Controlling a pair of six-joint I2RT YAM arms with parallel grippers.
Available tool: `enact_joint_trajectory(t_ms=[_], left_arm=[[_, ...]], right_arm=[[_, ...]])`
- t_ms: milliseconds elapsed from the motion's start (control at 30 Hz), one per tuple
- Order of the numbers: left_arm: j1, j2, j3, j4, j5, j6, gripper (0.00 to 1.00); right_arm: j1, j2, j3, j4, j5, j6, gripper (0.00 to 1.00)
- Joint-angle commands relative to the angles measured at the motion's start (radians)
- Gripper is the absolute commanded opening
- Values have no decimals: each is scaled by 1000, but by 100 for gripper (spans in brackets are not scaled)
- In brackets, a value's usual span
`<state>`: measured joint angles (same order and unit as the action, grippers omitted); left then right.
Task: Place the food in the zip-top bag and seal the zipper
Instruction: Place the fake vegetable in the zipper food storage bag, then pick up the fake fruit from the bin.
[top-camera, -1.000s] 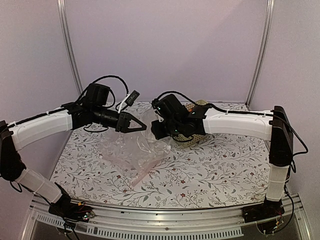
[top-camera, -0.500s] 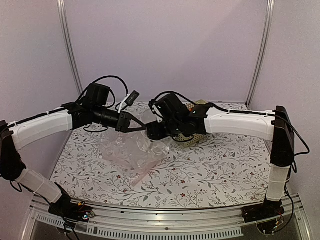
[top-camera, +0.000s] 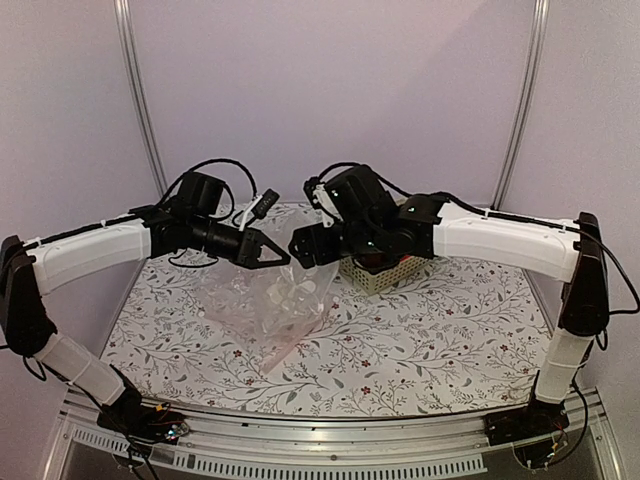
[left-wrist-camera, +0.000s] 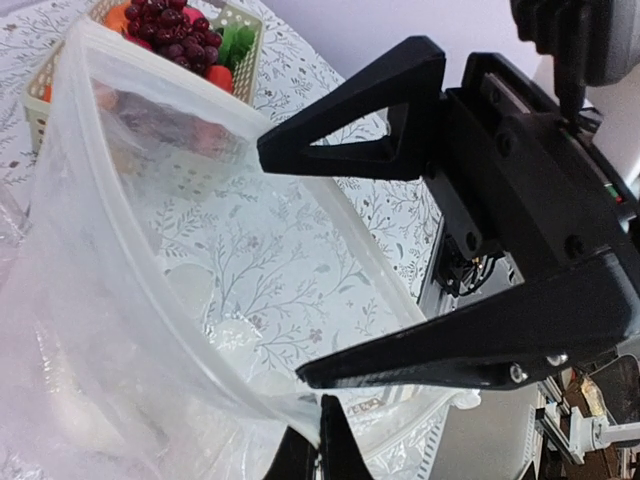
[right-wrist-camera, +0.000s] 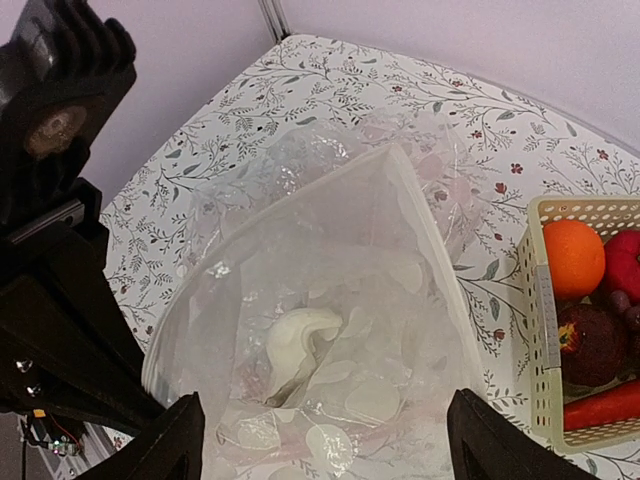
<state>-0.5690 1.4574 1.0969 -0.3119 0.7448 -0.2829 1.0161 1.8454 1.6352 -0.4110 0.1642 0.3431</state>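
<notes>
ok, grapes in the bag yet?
No, in the left wrist view the grapes lie in the basket beyond the bag.

The right gripper (top-camera: 300, 250) now spreads wide and sits higher over the zip-top bag (top-camera: 265, 305), leaving the basket (top-camera: 385, 275) partly covered.

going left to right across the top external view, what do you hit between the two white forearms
left end effector → right end effector → basket. The zip-top bag hangs beneath both end effectors and spans them, so it has no clear place in the order.
</notes>
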Motion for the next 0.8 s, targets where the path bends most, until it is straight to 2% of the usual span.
enact_joint_trajectory(t_ms=[0,167,300,533,767], left_arm=[[13,1,19,-19,-34,-1,0],[34,-23,5,-2,-70,-14,0],[50,-31,9,-8,-63,-9,0],[49,-66,21,-29,-32,30,0],[47,-107,20,-67,-39,43,0]], right_arm=[[0,-62,-10,-4,-28,-8,84],[-1,-158,-91,66,-108,-27,84],[0,-263,-158,86,-114,-43,85],[-40,-389,-220,3,105,-21,88],[-186,-369,-217,-156,172,33,87]])
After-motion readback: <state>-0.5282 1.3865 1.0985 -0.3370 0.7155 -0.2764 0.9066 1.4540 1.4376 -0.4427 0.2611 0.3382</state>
